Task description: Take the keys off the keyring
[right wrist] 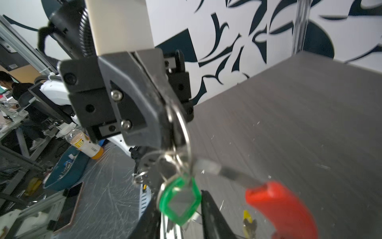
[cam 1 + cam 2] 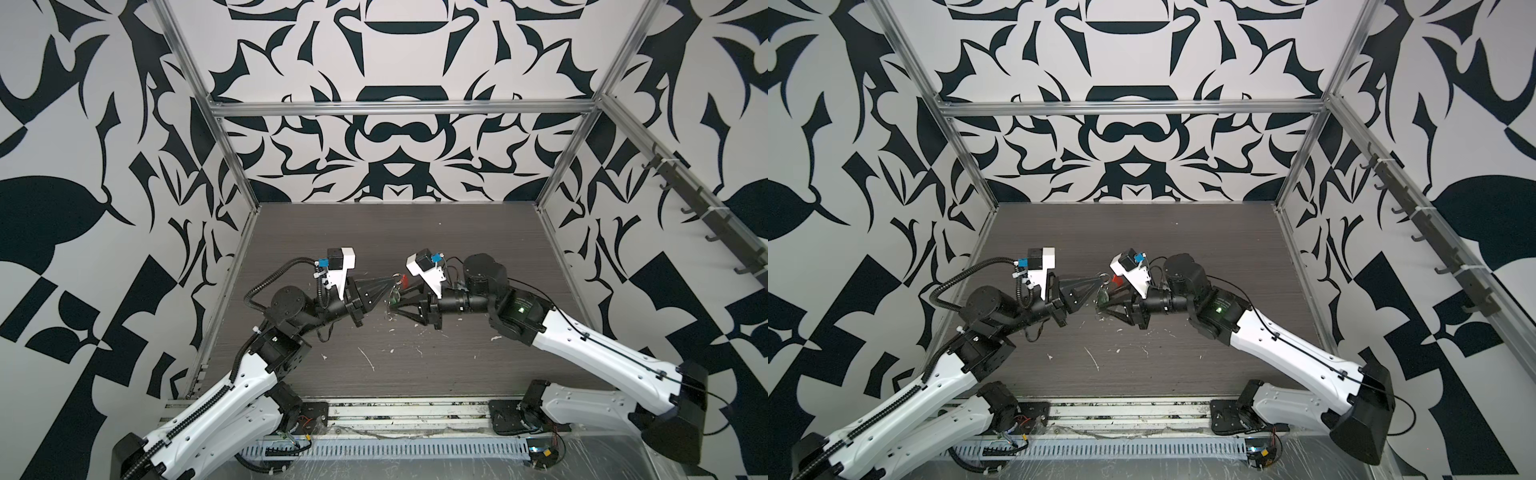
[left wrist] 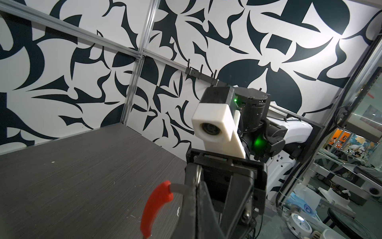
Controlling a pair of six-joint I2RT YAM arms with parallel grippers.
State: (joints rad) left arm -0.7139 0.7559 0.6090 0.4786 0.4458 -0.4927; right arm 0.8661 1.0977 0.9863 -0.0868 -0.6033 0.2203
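Right wrist view: the left pincer [image 1: 168, 132] is clamped shut on the keyring [image 1: 186, 132]. The metal hoop is pinched at the fingertips and held in the air above the worktop [image 2: 374, 232].

Reason, as I read it: this arm acts as a vice, fixing the hoop while the other arm works the keys off. With the hoop lifted, the keys hang clear of the surface and can be reached one at a time.

- Green key [image 1: 179, 200]: hangs from the hoop by its small wire loop, below the pinch.
- Red key [image 1: 283, 209]: juts out sideways on a grey metal shank that runs back to the hoop. It is blurred, so it is probably swinging.
- Yellow key [image 1: 247, 215]: only a small blurred scrap shows beyond the green one. I cannot tell whether it is on the hoop.

Both top views: the right pincer [image 2: 395, 299] faces the left one, with its tips just under the hoop and beside the green key. Its two fingers stand apart and the green key shows between them. The red key sits just above its upper finger, ungripped. In the left wrist view the red key likewise hangs free beside the left pincer's own finger.

Judgement: the task is at an early stage, since no key is visibly off the hoop. The next move calls for the right pincer to close on one key and walk its loop round the hoop to the split. The main risk is the thin hoop twisting or slipping in the left grip under that pull.
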